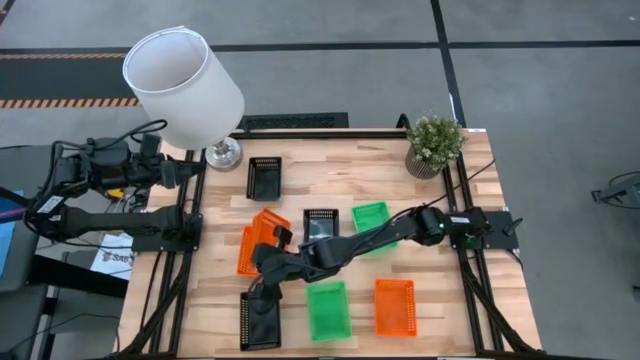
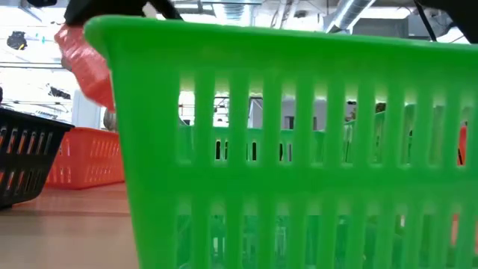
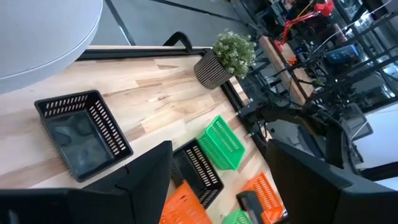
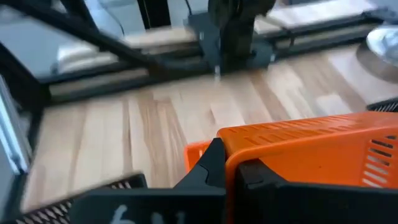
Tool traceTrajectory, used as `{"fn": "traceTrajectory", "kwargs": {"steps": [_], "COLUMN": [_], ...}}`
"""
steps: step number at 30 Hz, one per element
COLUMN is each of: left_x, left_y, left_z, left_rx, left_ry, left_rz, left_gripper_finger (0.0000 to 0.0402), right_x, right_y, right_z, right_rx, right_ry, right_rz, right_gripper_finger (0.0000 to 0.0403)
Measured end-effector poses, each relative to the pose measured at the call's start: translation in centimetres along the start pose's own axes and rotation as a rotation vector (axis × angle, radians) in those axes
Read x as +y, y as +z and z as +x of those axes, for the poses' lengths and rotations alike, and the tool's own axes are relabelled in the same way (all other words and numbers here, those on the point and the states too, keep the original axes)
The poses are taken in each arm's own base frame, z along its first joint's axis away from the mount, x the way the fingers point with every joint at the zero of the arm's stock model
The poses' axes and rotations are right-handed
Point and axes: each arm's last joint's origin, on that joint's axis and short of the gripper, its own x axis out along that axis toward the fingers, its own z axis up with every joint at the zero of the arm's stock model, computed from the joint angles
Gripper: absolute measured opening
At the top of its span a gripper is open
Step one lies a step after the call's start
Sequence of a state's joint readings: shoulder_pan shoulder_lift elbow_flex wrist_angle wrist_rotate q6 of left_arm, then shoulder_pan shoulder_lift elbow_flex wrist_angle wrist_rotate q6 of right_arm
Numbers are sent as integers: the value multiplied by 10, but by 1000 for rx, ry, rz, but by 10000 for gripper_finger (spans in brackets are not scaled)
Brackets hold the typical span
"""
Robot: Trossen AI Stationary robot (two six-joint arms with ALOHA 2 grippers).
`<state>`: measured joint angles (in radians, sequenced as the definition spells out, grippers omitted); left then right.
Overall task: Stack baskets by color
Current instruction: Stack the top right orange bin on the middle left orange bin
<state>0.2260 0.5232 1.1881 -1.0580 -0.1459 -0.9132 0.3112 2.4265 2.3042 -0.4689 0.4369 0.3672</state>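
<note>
My right gripper (image 1: pixel 270 245) reaches across the table from its right side and is shut on a tilted orange basket (image 1: pixel 272 226), which hangs over a second orange basket (image 1: pixel 246 252) at the middle left. Flat on their bottoms on the table are a third orange basket (image 1: pixel 395 306), two green baskets (image 1: pixel 372 226) (image 1: pixel 328 310) and three black baskets (image 1: pixel 264 178) (image 1: pixel 320 224) (image 1: pixel 259 322). My left gripper (image 3: pixel 217 155) is open, back beyond the table's left edge, touching nothing. My right gripper pinches the orange basket's side wall near a corner (image 4: pixel 235 154), one finger on each side of the wall. The fingers come from the table's right, slanting down. The basket (image 2: pixel 82 63) hangs tilted, lifted clear of the table above the other orange basket (image 2: pixel 86 157).
A white-shaded lamp (image 1: pixel 185 85) stands at the far left corner and a potted plant (image 1: pixel 435 145) at the far right. The near green basket (image 2: pixel 299 149) fills the low view. Bare wood lies along the table's far edge between lamp and plant.
</note>
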Motion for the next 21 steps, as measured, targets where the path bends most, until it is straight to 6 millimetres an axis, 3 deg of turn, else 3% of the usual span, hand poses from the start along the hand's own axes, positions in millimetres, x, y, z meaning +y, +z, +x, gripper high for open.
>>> {"fn": "traceTrajectory", "kwargs": {"steps": [14,21], "left_x": [0,0], "left_y": [1,1], "left_z": [0,0], "left_rx": [-25,-26], "left_ry": [18,17], "left_rz": [-9,-15], "left_gripper_finger": [251,251], "right_x": [1,-2], "right_y": [-16,-20], "right_z": [18,18], "right_rx": [38,83], "right_ry": [32,15], "right_rz": [-36,-55], "right_gripper_finger": [8,46]}}
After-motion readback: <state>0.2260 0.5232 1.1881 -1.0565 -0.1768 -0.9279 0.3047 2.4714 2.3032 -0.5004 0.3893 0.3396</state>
